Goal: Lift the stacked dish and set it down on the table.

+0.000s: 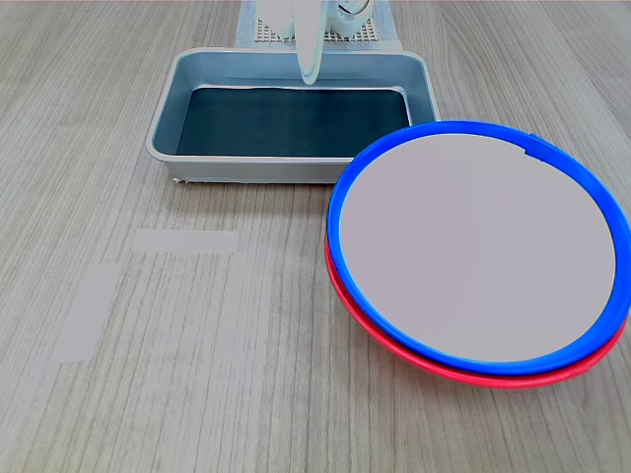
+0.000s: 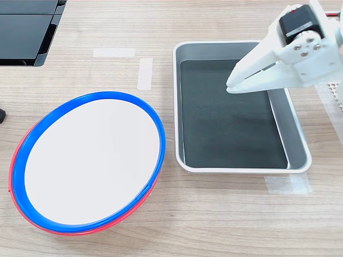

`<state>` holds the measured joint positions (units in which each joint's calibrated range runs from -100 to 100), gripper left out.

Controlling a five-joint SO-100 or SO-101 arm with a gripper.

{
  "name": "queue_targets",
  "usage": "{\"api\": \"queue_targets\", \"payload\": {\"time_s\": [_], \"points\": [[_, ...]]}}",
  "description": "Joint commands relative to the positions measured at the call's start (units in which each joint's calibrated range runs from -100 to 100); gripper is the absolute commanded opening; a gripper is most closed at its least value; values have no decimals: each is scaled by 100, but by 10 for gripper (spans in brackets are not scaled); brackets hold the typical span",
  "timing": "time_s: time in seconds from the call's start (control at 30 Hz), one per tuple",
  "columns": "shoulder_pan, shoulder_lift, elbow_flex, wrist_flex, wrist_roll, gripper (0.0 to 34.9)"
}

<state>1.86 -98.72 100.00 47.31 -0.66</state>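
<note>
The stacked dish (image 1: 478, 251) (image 2: 91, 163), blue-rimmed with a pale centre and a small notch at its far rim, lies on top of a red-rimmed plate (image 1: 434, 362) (image 2: 21, 214). Both rest on the wood-grain table (image 1: 148, 394) (image 2: 214, 214). They are at the first exterior view's right and the second exterior view's lower left. My white gripper (image 1: 311, 69) (image 2: 231, 84) hangs over the grey metal tray, well apart from the dish. Its fingers meet at the tip and hold nothing.
A grey metal tray (image 1: 163, 128) (image 2: 177, 107) with a dark mat inside stands beside the plates. Pale tape strips (image 1: 187, 239) (image 2: 144, 72) lie on the tabletop. Black panels (image 2: 27, 29) sit at the second exterior view's top left corner.
</note>
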Motion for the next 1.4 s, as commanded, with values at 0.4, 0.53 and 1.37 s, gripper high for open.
{"api": "queue_targets", "payload": {"time_s": [0.4,0.53,1.37], "points": [[35,-34,0,19,10,3],[35,-34,0,19,10,3],[-2,0,-18,94,-49,3]]}}
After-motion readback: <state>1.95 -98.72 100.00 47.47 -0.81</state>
